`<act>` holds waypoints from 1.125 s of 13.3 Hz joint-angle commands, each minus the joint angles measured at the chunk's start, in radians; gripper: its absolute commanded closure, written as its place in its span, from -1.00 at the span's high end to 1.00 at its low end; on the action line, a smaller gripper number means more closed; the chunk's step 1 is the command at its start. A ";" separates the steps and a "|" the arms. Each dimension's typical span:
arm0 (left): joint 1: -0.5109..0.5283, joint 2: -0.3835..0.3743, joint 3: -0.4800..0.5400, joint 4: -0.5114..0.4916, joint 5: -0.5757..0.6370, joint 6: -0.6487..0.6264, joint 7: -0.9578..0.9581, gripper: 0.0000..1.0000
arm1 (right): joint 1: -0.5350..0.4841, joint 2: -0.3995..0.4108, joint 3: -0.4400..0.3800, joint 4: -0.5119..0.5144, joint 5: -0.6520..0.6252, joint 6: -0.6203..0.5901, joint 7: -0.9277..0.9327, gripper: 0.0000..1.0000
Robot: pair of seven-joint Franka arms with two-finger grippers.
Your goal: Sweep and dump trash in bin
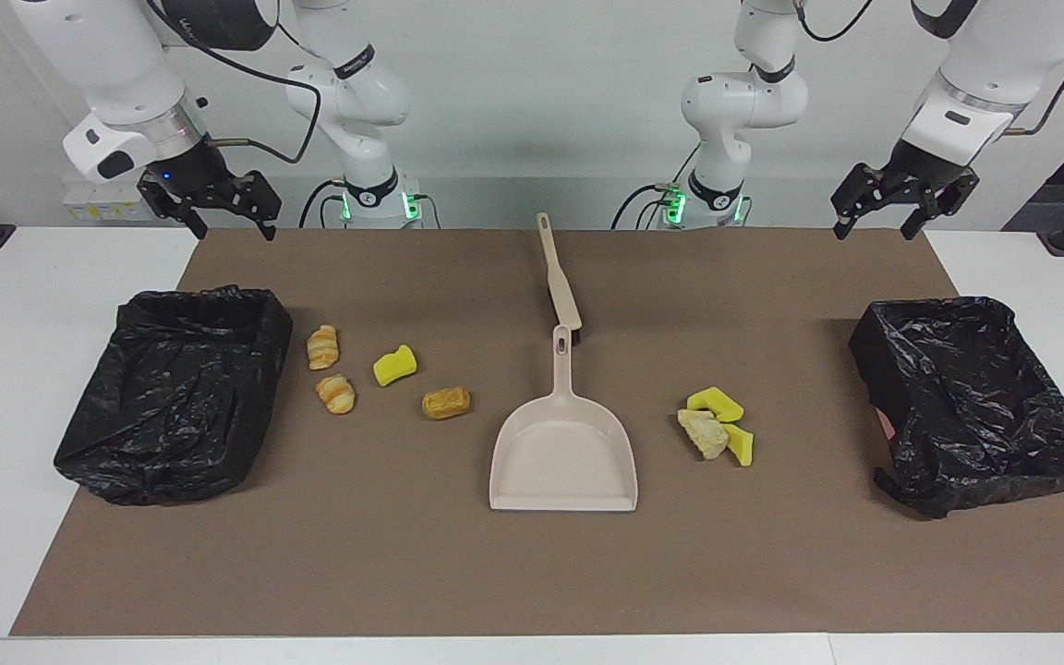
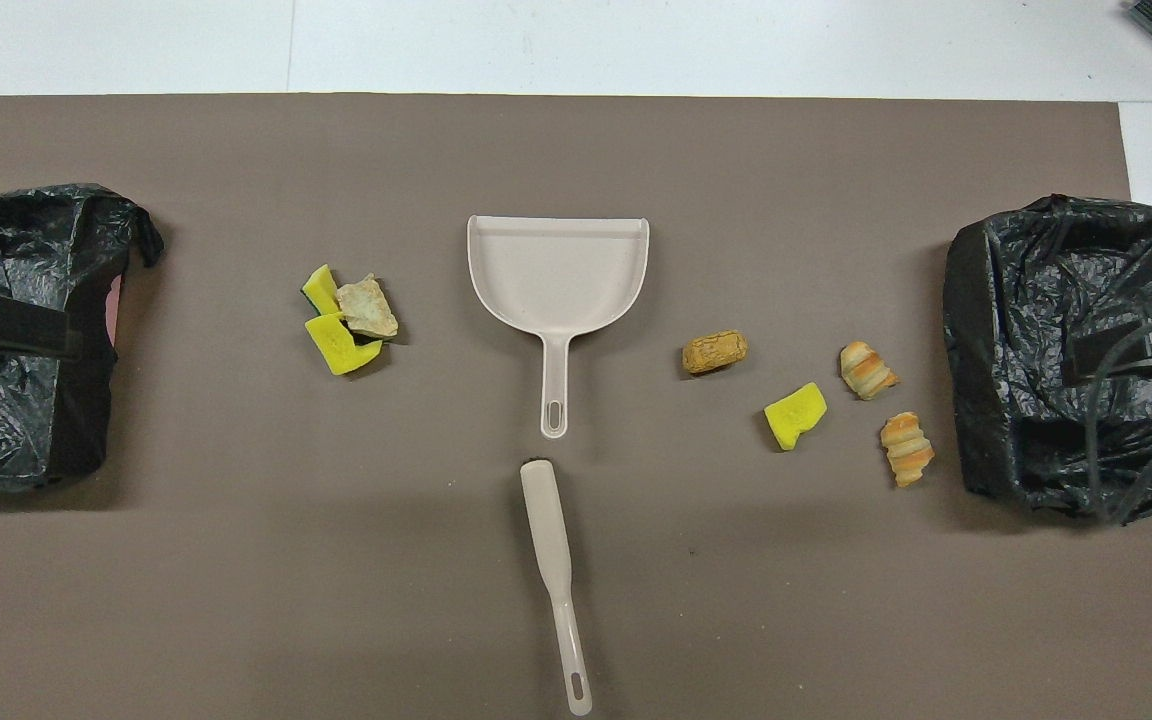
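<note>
The trash lies in two groups on the brown mat. Toward the right arm's end are two croissant pieces, a yellow sponge chunk and a brown bread piece. Toward the left arm's end, two yellow sponge chunks touch a pale beige lump. The beige dustpan lies mid-mat, its handle toward the robots. The beige brush lies just beyond that handle, nearer the robots. A black-lined bin stands at each end. My right gripper and left gripper hang open and empty, raised over the bins.
White table borders the mat. In the overhead view the dustpan, brush and bins show. The raised grippers overlap the bins there.
</note>
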 commanded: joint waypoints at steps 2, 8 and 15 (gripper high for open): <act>0.004 -0.009 -0.001 -0.003 -0.009 -0.022 0.002 1.00 | 0.007 -0.024 0.009 -0.020 0.017 -0.019 -0.042 1.00; -0.022 -0.043 -0.012 -0.079 -0.011 0.003 -0.006 1.00 | 0.005 -0.020 0.009 -0.017 0.015 -0.018 -0.040 1.00; -0.290 -0.186 -0.014 -0.475 -0.012 0.248 -0.218 1.00 | 0.057 0.009 0.013 -0.023 0.029 0.050 0.015 1.00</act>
